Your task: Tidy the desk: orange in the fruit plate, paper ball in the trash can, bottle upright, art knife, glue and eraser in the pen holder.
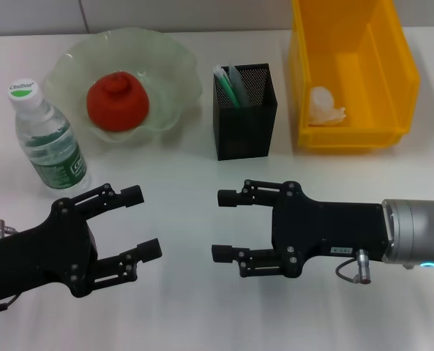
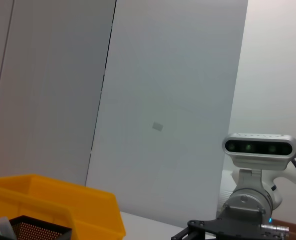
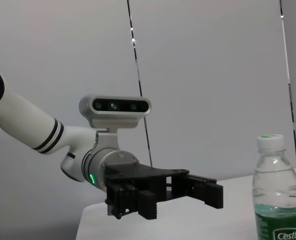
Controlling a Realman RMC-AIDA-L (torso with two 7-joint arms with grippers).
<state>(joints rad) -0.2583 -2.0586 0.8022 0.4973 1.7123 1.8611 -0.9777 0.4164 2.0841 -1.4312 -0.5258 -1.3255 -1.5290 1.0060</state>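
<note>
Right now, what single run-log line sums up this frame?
left gripper: open, empty | right gripper: open, empty | clear plastic water bottle: upright | red-orange fruit: in green glass plate | white paper ball: in yellow bin

Yellow trash can [image 1: 356, 80], perhaps red-orange orange [image 1: 117, 101]

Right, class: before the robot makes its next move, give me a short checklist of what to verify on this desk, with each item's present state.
1. Orange in the fruit plate: ok, a red-orange fruit sits in it.
2. Paper ball in the yellow trash can: ok.
3. Bottle upright: ok, standing with cap on.
4. Art knife, glue and eraser in the pen holder: cannot tell; items stick up inside but cannot be identified.
5. Left gripper free: ok, fingers open, holding nothing, above the table.
6. Right gripper free: ok, fingers open, empty.
</note>
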